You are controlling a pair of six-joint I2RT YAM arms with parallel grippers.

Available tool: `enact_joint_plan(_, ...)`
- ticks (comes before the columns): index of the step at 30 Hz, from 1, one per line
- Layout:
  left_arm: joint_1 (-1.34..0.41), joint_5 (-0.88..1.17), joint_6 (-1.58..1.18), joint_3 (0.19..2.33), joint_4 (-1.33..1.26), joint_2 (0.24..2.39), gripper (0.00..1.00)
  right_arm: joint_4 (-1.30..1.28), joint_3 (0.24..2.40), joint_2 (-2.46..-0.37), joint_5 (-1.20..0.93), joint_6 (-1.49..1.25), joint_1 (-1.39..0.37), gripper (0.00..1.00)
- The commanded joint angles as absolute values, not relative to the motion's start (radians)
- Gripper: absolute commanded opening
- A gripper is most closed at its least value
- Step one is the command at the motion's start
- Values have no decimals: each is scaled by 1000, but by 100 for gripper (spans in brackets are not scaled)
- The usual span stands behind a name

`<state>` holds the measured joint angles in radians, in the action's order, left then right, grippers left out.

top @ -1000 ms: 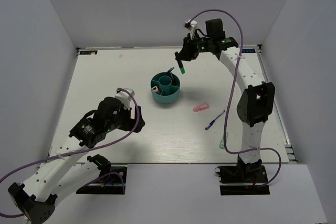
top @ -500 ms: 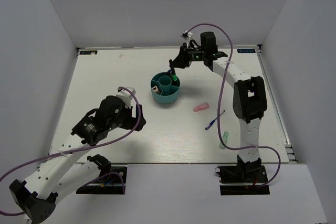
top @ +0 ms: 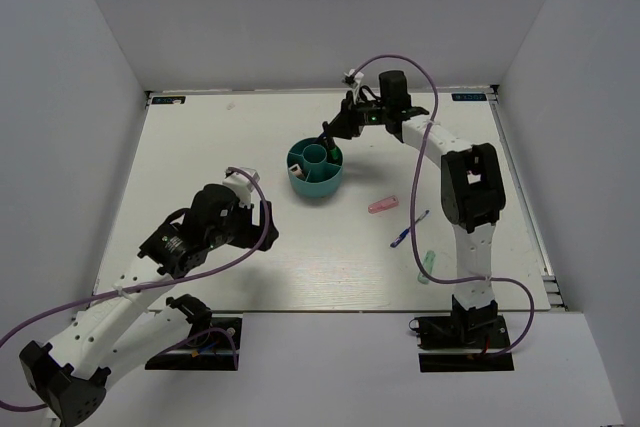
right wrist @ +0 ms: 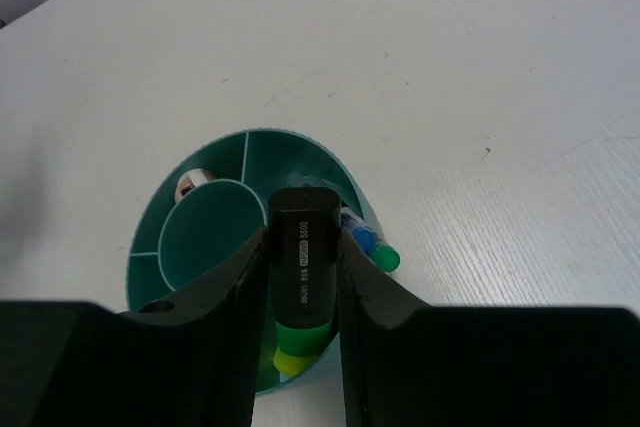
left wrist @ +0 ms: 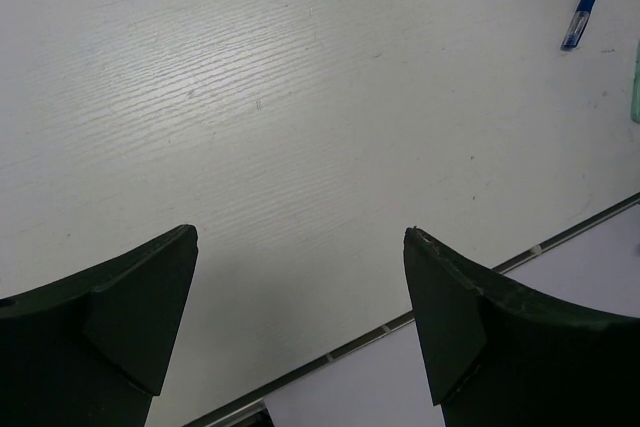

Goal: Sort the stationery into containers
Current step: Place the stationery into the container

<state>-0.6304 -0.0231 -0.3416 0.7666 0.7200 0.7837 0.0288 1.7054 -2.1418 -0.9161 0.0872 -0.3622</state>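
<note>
My right claw (right wrist: 300,267) is pinching the highlighter (right wrist: 298,332) by its black cap end, one finger on each side, with the green-and-yellow end pointing down. It hangs over the teal organiser (right wrist: 285,133), somewhere near the wall between the central cup (right wrist: 205,237) and an outer compartment. Just beside it, in that outer ring, a green marker (right wrist: 386,258) and a blue pen (right wrist: 360,235) lean against the rim.

My worry is the drop. If the highlighter sits over a divider and not a pocket, letting go could leave it perched on the wall or send it tipping out onto the table (right wrist: 450,97). Lowering it further could also nudge the two leaning pens, or push the light organiser aside.

My left claw (left wrist: 300,277) is spread wide with nothing between its fingers, held well above bare table and well apart from the organiser. A pink piece (top: 383,204), a loose blue pen (top: 409,230) and a mint piece (top: 428,265) lie on the table, yet to be sorted.

I cannot tell how high the highlighter's tip is above the rim, nor which pocket is under it (my own fingers cover the near half of the organiser). A pale thing (right wrist: 190,185) in a far pocket is too small to name, and I find no second pink piece.
</note>
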Motion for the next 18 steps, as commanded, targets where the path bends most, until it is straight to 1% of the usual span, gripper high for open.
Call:
enact_joint_plan(1,-629,-26,-350,755,703,765,94,77,1694,-2167,-926,150,-368,0)
enact_joint_plan(5,-623,-23,-354,750,706,769,94,75,1687,-2164,-940,161,-367,0)
enact_joint_plan(6,-627,-23,-356,750,703,765,94,63,1680,-2163,-940,175,-368,2)
enact_joint_plan(7,-626,-23,-354,749,701,764,94,60,1677,-2160,-948,182,-368,10)
enact_joint_plan(8,-626,-21,-356,749,701,764,94,48,1675,-2158,-946,190,-368,28)
enact_joint_plan(9,-627,-21,-356,747,698,764,94,32,1672,-2158,-948,204,-368,33)
enact_joint_plan(10,-627,-20,-357,747,699,764,94,31,1651,-2146,-946,209,-368,36)
enact_joint_plan(13,-626,-17,-357,750,695,764,94,26,1629,-2112,-962,213,-367,38)
enact_joint_plan(16,-626,-12,-354,759,696,778,94,2,1621,-2080,-963,218,-365,43)
enact_joint_plan(18,-626,-6,-351,770,695,788,94,2,1620,-2063,-959,222,-364,44)
